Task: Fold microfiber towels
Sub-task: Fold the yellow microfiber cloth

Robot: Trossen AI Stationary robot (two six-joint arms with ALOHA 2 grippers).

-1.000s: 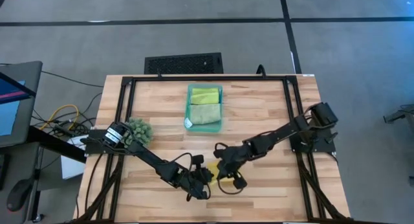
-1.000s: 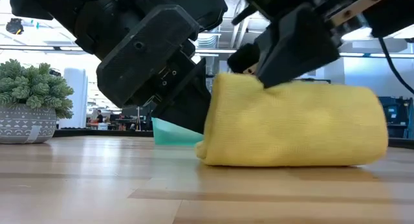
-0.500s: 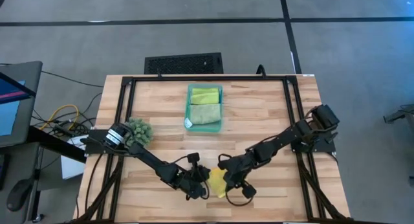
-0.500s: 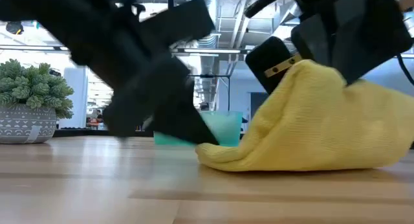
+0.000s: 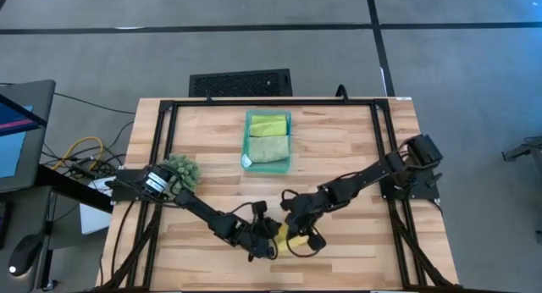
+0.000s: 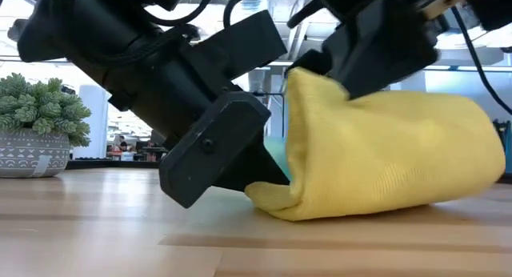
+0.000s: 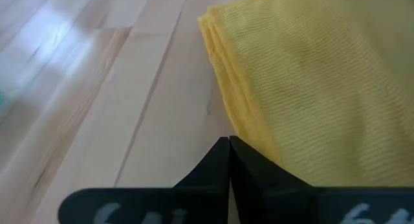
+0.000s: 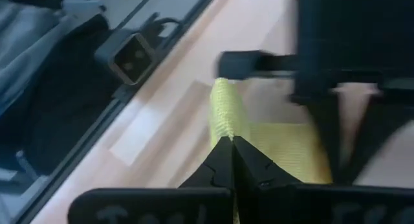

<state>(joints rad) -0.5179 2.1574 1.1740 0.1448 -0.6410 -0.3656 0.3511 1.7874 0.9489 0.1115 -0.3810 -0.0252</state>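
Yellow towel (image 6: 392,165) still held | right end effector (image 8: 231,141) pinching it; left end effector (image 7: 229,141) pressed together

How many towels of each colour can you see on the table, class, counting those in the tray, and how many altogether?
Yellow towel, on the table between the two grippers: 1
Lime green towel, in the teal tray: 1
Pale sage green towel, in the same tray: 1
Total: 3 towels

Yellow towel (image 6: 392,161) between two tools
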